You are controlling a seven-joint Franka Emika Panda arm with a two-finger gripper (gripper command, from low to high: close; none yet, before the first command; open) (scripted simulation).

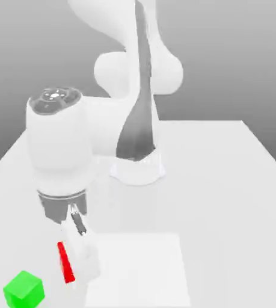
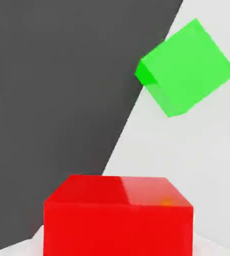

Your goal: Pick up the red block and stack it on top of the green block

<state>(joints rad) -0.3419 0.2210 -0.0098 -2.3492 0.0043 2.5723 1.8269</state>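
"Two cubes to account for?"

"Yes: one small glossy red cube (image 1: 66,264), gripped in the white two-finger tool (image 1: 71,266), at the near left by the exterior view. Also one small plain bright green cube (image 1: 24,290), nearer still and farther to the exterior view's left, apart from the red one, on the pale bench (image 1: 224,198)."

"Tool wide or narrow?"

"Closed on the red cube. Hard to tell from here whether clear of the bench or barely touching."

"Next?"

"Probably raise well above the green cube, then travel sideways, turn to match, and lower."

"Any danger in that?"

"Plenty. With too low a path, likely to clip the green cube and shove it out of place. In the hand view, turned at an angle to the red cube, so likely to end in a crooked stack without a wrist turn. With a poor grip, liable to tilt or slip on the way. With an off-centre or too early release, liable to topple; with too hard a press, liable to skid the lower cube away."
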